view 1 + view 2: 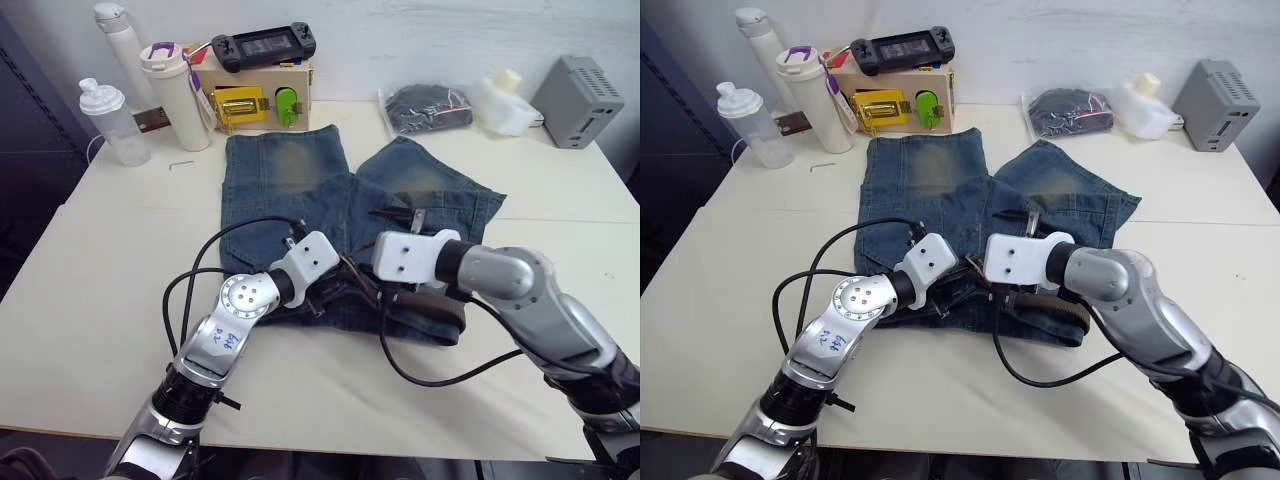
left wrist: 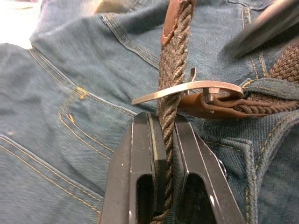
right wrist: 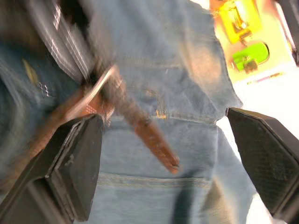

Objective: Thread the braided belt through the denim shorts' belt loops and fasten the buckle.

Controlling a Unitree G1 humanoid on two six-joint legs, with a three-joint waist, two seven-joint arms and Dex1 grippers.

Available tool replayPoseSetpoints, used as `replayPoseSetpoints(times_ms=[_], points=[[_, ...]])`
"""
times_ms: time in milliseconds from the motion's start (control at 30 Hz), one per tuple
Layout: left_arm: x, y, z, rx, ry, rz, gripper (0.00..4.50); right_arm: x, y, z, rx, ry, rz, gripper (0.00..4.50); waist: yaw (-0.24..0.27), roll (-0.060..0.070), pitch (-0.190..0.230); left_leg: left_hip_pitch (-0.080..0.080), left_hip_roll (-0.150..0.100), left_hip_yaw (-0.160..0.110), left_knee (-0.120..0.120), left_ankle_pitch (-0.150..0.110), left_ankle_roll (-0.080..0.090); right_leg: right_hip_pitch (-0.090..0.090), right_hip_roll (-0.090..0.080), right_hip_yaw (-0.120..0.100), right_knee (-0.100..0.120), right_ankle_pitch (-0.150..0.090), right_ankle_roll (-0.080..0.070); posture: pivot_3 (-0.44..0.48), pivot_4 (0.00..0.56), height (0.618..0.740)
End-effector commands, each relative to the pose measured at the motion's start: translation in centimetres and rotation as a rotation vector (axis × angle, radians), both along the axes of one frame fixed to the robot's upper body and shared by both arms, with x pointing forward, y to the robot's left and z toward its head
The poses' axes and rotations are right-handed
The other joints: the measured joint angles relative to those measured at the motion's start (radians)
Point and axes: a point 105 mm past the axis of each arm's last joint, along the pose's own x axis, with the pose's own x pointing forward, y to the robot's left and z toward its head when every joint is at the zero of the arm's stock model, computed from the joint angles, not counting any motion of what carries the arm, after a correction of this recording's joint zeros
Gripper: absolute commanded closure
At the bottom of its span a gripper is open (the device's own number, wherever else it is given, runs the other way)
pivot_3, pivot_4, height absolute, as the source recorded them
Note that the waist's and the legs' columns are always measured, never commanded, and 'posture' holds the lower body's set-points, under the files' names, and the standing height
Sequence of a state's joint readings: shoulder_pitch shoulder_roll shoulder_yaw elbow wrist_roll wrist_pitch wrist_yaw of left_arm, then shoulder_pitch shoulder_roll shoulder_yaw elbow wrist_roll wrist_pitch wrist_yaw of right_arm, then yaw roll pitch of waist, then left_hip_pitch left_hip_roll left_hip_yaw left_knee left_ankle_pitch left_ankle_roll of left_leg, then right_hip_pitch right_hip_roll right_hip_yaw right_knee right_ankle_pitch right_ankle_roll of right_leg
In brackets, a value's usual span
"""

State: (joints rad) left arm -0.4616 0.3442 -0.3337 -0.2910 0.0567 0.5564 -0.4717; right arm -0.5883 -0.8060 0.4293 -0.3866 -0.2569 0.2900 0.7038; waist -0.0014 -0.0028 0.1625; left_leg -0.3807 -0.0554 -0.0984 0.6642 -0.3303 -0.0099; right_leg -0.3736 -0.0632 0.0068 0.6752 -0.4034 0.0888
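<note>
The pale tabletop (image 1: 90, 290) is carrying everything. The denim shorts (image 1: 300, 190) are lying flat across its middle, legs pointing toward the far edge and waistband nearest the robot. The braided belt (image 2: 174, 70) is running along that waistband; in the left eye view a stretch of it is showing at the waistband's right end (image 1: 430, 305), and its brown leather tip is sticking out past the buckle above the denim in the right wrist view.

The left claw (image 2: 164, 140) is reaching in over the waistband from the left, and its two black fingers (image 2: 140, 158) are clamping together on the belt strap just short of the buckle (image 2: 187, 88), which is sitting tilted on the denim with the strap crossing under its silver frame. The right claw (image 3: 163, 158) is hovering just above the shorts beside the buckle, its fingers (image 3: 79, 163) standing wide apart and gripping nothing.

Along the tabletop's far edge, a white tumbler (image 1: 175, 95), a clear shaker bottle (image 1: 110, 120), a wooden box (image 1: 255, 90) with a game controller (image 1: 263, 45) on top, a dark bagged bundle (image 1: 425, 107) and a grey box (image 1: 578, 100) are standing, the wooden box and the bundle close to the shorts' legs.
</note>
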Motion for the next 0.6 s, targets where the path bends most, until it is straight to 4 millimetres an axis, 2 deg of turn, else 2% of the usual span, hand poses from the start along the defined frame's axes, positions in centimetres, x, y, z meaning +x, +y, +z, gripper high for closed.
replayPoseSetpoints(times_ms=[33, 133, 400, 567, 600], points=[[0.0, -0.3, 1.1, 0.013, -0.075, -0.018, 4.5, 0.5, 0.2, 1.2, -0.047, -0.116, 0.043, 0.03, -0.001, 0.0, 0.0, -0.002, 0.0, 0.0, 0.001, 0.0, 0.0, -0.001, 0.0, 0.0, 0.0, 0.0, 0.0, 0.0, 0.15, 0.74], [0.0, -0.2, 1.1, 0.016, -0.081, -0.016, 4.5, 0.7, 0.3, 1.1, -0.048, -0.121, 0.053, 0.78, -0.001, 0.0, 0.0, -0.003, 0.0, 0.0, 0.002, 0.0, 0.0, -0.002, 0.0, 0.0, 0.001, 0.0, 0.0, 0.0, 0.15, 0.74], [0.1, 0.0, 1.1, 0.017, -0.087, -0.002, 4.5, 0.5, 0.1, 0.5, -0.047, -0.093, 0.051, 4.47, 0.0, 0.0, 0.0, -0.004, 0.0, -0.001, 0.002, 0.0, 0.0, -0.002, 0.0, -0.001, 0.001, 0.0, 0.0, 0.0, 0.15, 0.74], [0.3, 0.2, 1.6, -0.007, -0.115, 0.011, 4.5, 0.5, -0.2, 0.1, -0.043, -0.077, 0.029, 4.49, -0.001, 0.0, 0.0, -0.004, 0.0, -0.001, 0.002, 0.0, 0.0, -0.003, 0.0, -0.001, 0.001, 0.0, 0.0, 0.0, 0.15, 0.74], [0.1, 0.2, 1.9, -0.055, -0.095, -0.001, 4.5, 0.4, -0.3, 0.1, -0.038, -0.075, 0.023, 4.49, -0.001, 0.0, 0.0, -0.004, 0.0, -0.001, 0.002, 0.0, 0.0, -0.003, 0.0, -0.001, 0.001, 0.0, 0.0, 0.0, 0.15, 0.74]])
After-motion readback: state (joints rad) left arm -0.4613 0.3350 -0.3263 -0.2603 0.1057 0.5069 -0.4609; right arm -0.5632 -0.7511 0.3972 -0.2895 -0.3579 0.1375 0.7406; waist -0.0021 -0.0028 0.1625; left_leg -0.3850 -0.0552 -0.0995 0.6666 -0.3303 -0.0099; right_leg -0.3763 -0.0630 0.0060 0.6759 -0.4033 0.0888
